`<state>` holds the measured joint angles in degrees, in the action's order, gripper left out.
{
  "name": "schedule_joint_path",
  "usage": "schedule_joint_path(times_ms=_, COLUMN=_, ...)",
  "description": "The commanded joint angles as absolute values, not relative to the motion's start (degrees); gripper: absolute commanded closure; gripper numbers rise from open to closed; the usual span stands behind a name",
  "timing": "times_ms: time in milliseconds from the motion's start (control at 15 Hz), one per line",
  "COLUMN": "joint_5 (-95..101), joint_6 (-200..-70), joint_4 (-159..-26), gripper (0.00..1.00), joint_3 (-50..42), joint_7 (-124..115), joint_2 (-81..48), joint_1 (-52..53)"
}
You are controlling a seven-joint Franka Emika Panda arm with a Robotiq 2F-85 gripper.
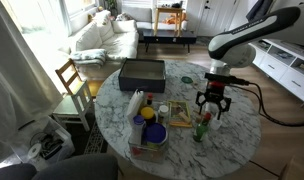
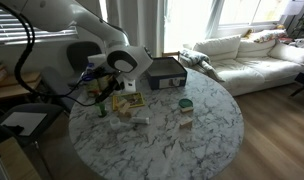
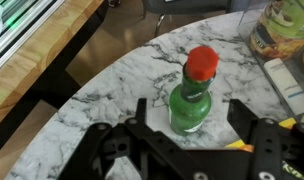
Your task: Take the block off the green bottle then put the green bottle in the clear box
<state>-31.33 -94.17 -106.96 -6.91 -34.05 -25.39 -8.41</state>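
The green bottle (image 3: 192,105) with a red cap stands upright on the marble table (image 3: 112,90); it also shows in both exterior views (image 1: 201,130) (image 2: 99,106). My gripper (image 3: 192,118) is open, with one finger on each side of the bottle and touching neither side; it hangs just above the bottle in both exterior views (image 1: 213,108) (image 2: 100,90). The edge of a larger yellow-framed picture or book shows by one finger. The clear box (image 1: 149,138) holds blue and yellow items and stands near the table's edge.
A dark opaque box (image 1: 141,72) (image 2: 164,72) stands at the table's far side. A white bottle (image 1: 138,103) is in the clear box. A jar with a green label (image 2: 184,105) (image 3: 282,25) stands close by. Chairs and a sofa surround the table.
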Motion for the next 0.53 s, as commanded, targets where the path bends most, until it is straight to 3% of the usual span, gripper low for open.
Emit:
schedule_joint_path(times_ms=0, joint_5=-34.74, joint_6=-91.94, joint_4=-108.4, gripper=0.51, joint_3=-6.9, joint_7=-31.77, joint_2=-24.27, joint_1=-8.85)
schedule_joint_path(times_ms=67, joint_5=-35.36, joint_6=-91.84, joint_4=-108.53, gripper=0.58, joint_3=-6.98, joint_7=-31.57, joint_2=-24.26, joint_1=-8.72)
schedule_joint_path(times_ms=133, joint_5=-36.1, joint_6=-91.44, joint_4=-108.54, gripper=0.46, joint_3=-6.99, joint_7=-31.24, joint_2=-24.26, joint_1=-8.73)
schedule_joint_path(times_ms=200, joint_5=-36.67, joint_6=-91.26, joint_4=-108.54, gripper=0.22, joint_3=-7.08, joint_7=-31.14, joint_2=-24.38, joint_1=-8.67)
schedule_joint_path(times_ms=267, joint_5=-37.04, joint_6=-91.12, joint_4=-108.6, gripper=0.21, joint_3=-7.17, joint_7=-30.9, joint_2=-24.47, joint_1=-8.58)
schedule_joint_path(times_ms=400, joint_5=-37.53, joint_6=-90.71, joint_4=-108.69, gripper=0.09, joint_3=-7.25, joint_7=-30.62, joint_2=-24.55, joint_1=-8.49)
schedule_joint_path(times_ms=467, joint_5=-37.69, joint_6=-90.46, joint_4=-108.7, gripper=0.37, joint_3=-7.29, joint_7=-30.68, joint_2=-24.62, joint_1=-8.46)
